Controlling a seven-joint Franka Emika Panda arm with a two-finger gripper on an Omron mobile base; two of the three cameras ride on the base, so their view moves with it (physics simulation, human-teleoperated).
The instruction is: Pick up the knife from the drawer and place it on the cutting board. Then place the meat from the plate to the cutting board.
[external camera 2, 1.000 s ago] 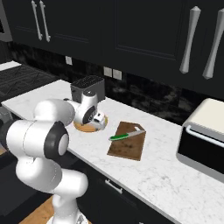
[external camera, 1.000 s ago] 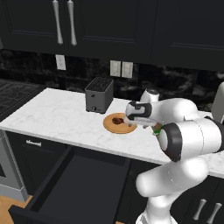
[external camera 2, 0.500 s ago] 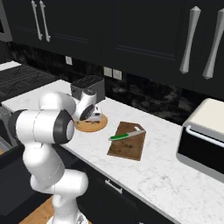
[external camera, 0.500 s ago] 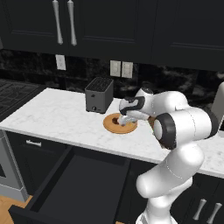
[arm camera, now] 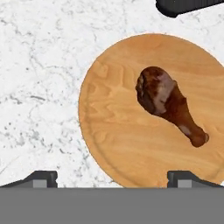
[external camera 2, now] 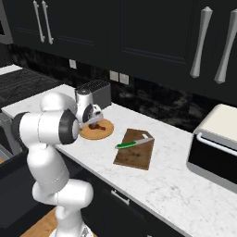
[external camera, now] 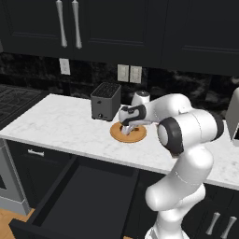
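The dark reddish-brown meat (arm camera: 168, 103) lies on the round tan plate (arm camera: 114, 135), right of the plate's middle in the hand view. My gripper (arm camera: 113, 177) hovers just above the plate, open, with its fingertips (arm camera: 42, 176) spread wide and nothing between them. From the right base the gripper (external camera 2: 93, 121) hangs over the plate (external camera 2: 102, 131) beside the meat (external camera 2: 96, 125). The green-handled knife (external camera 2: 134, 142) rests on the brown cutting board (external camera 2: 135, 150), right of the plate. The black drawer (external camera: 86, 198) stands pulled open below the counter, in front of the plate (external camera: 117, 133).
A dark toaster (external camera: 105, 100) stands just behind and left of the plate; its base (arm camera: 188, 6) edges the hand view's top. A toaster oven (external camera 2: 216, 146) sits at the counter's right end. A stove (external camera 2: 23, 83) lies at the far left.
The arm has swung left, bringing the open gripper from beside the plate to just over it. Knife, meat and drawer have not moved.
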